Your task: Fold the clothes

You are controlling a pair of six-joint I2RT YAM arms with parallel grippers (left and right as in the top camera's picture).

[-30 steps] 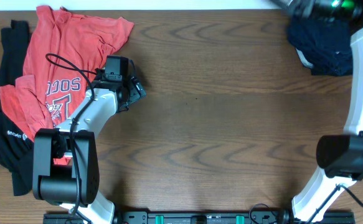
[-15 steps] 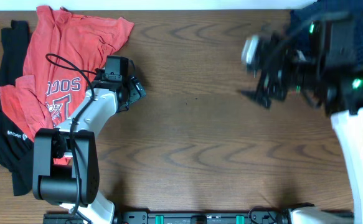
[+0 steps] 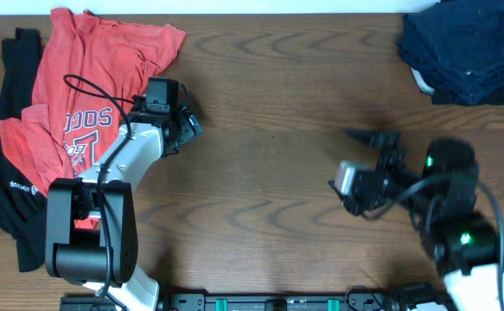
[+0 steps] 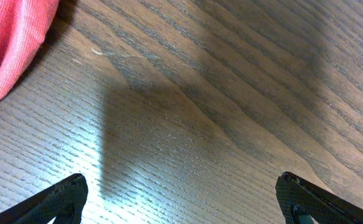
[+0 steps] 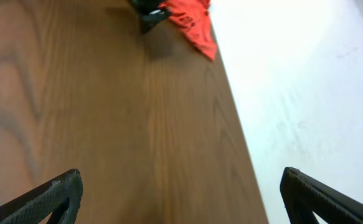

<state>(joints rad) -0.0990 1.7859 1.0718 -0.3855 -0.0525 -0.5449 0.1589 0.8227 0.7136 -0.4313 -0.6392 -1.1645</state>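
The clothes lie in two places. A red T-shirt (image 3: 87, 78) with white lettering is spread at the far left, partly over a black garment (image 3: 9, 199). Folded dark navy shorts (image 3: 463, 52) sit at the far right corner. My left gripper (image 3: 188, 126) stands open just right of the red T-shirt's edge, holding nothing; in the left wrist view the left gripper (image 4: 181, 199) hangs over bare wood, with the red T-shirt (image 4: 10, 43) at the upper left. My right gripper (image 3: 348, 161) is open and empty over the table's right half, pointing left. The right gripper (image 5: 181, 196) looks along the wood toward the red T-shirt (image 5: 190, 18).
The wooden table (image 3: 269, 190) lies bare between the two arms. A white floor (image 5: 306, 81) runs along the table's far edge. The left arm's cable (image 3: 96, 86) loops over the red T-shirt.
The right arm has swung away from the navy shorts at the far right and come down toward the front middle-right, its gripper empty. The left arm has not moved.
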